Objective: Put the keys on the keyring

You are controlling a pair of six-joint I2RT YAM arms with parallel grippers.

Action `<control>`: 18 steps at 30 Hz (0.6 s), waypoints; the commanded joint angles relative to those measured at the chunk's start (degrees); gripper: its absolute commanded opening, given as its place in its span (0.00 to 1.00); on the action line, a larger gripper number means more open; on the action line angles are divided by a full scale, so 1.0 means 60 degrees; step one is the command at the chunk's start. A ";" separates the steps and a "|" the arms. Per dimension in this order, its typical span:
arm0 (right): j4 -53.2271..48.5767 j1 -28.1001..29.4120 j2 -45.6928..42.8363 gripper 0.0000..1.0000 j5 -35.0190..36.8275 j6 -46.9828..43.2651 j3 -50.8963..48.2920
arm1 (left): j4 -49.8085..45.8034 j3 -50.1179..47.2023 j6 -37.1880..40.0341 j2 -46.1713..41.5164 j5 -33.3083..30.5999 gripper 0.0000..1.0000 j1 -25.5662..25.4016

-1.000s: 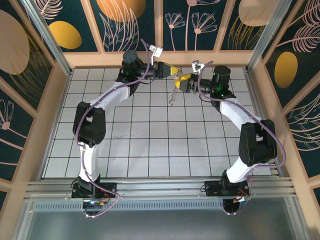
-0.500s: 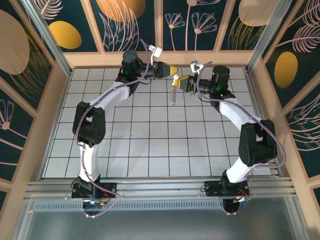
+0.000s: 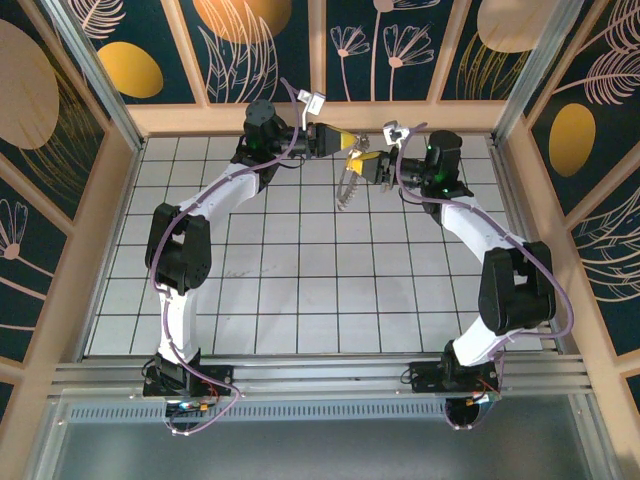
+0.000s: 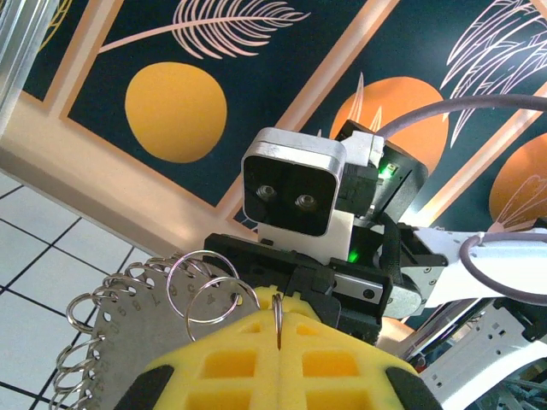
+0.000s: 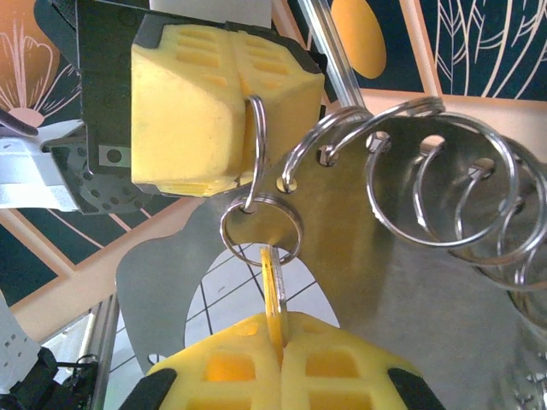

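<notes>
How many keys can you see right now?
1. The key is pinched in the right gripper, its head at a small ring of the keyring, below the left gripper. Others may be hidden behind the keyring.

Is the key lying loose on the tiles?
No, the key is pinched between the yellow right fingers.
</notes>
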 commanded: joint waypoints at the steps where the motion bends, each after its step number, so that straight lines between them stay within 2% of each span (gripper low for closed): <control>1: -0.0791 -0.0131 -0.0436 0.00 0.0250 -0.0210 0.0274 | -0.0395 0.0292 0.0692 -0.0252 -0.0149 0.00 -0.0064; 8: -0.2697 -0.0152 -0.0845 0.00 0.0615 -0.1026 0.0561 | -0.0586 0.0132 0.1052 -0.0281 -0.0393 0.00 -0.0050; 18: -0.5394 -0.0175 -0.0505 0.00 0.1421 -0.1977 0.2060 | -0.0795 0.0057 0.1361 -0.0270 -0.0427 0.00 -0.0050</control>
